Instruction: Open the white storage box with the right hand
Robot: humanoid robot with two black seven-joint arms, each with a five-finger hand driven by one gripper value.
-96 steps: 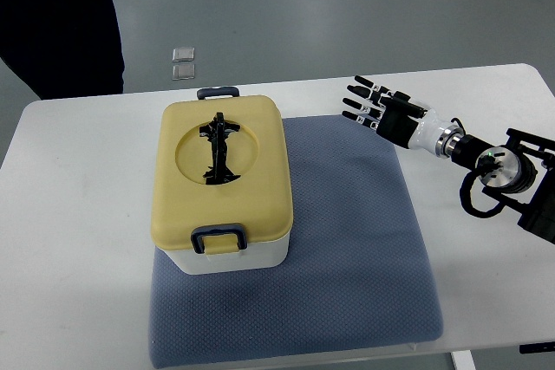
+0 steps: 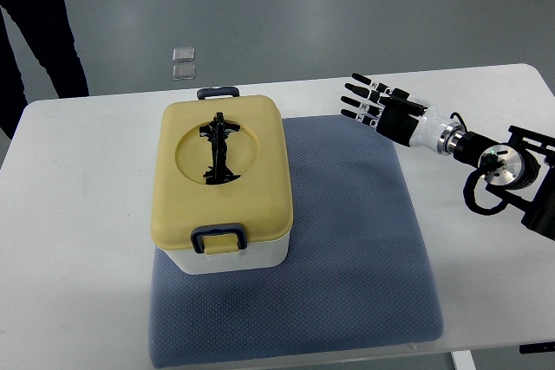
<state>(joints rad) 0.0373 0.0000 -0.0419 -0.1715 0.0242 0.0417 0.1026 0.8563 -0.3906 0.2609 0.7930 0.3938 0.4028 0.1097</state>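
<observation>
The storage box (image 2: 221, 186) has a white body and a yellow lid with a folded black handle (image 2: 217, 150) in a round recess. Dark latches sit at its near end (image 2: 218, 239) and far end (image 2: 217, 92), and the lid lies shut. It stands on the left part of a blue-grey mat (image 2: 347, 240). My right hand (image 2: 368, 99) hovers to the right of the box, above the mat's far right corner, fingers spread and pointing left toward the box, holding nothing. A gap of mat separates it from the lid. The left arm is out of sight.
The white table (image 2: 78, 214) carries the mat and box. A person's dark legs (image 2: 35, 32) stand beyond the table's far left corner. Two small clear squares (image 2: 183, 62) lie on the floor behind the table.
My right hand has shifted slightly left toward the box. The person at the far left has moved further left, out of most of the picture.
</observation>
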